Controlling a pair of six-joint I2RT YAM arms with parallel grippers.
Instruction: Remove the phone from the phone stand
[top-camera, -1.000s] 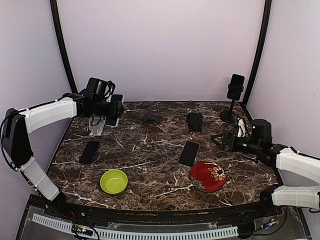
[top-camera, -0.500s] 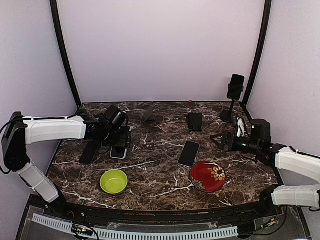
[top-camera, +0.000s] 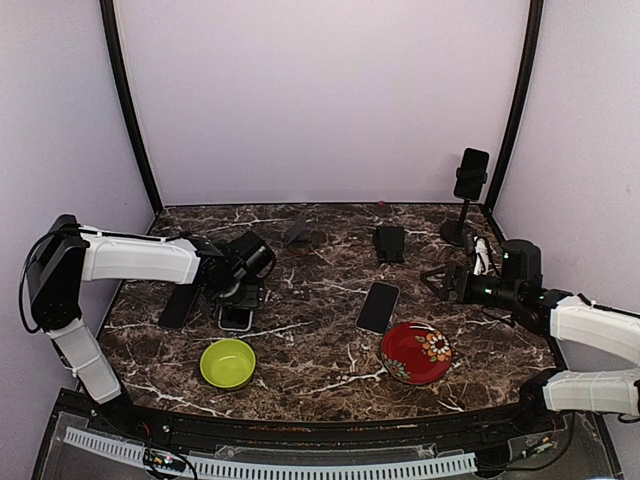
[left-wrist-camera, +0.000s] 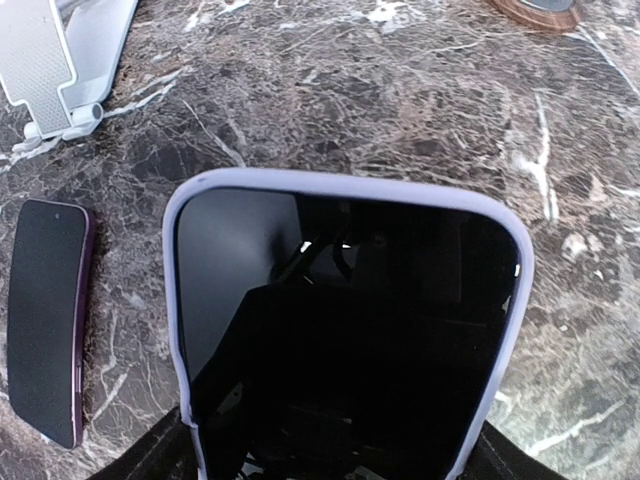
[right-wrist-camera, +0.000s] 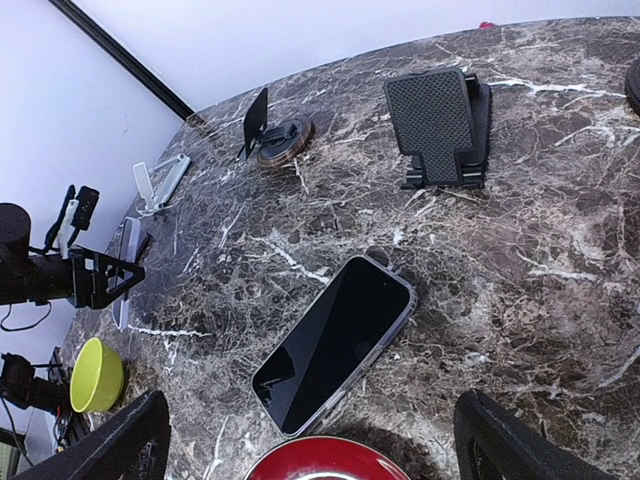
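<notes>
Since the earlier frame, the left gripper (top-camera: 240, 296) has carried the phone (left-wrist-camera: 345, 330) off the white phone stand (left-wrist-camera: 45, 60) and down toward the front-left of the marble table (top-camera: 300, 340). The phone, in a lavender case, is pinched across its width by the left jaws, just behind the green bowl (top-camera: 227, 362) and beside a dark phone (left-wrist-camera: 45, 320) lying flat. Whether it touches the marble cannot be told. On the other side, the right gripper (top-camera: 440, 281) hovers near the red plate (top-camera: 416, 352), jaws spread wide, holding nothing

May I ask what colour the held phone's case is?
The phone's case is pale lilac; left wrist view.
</notes>
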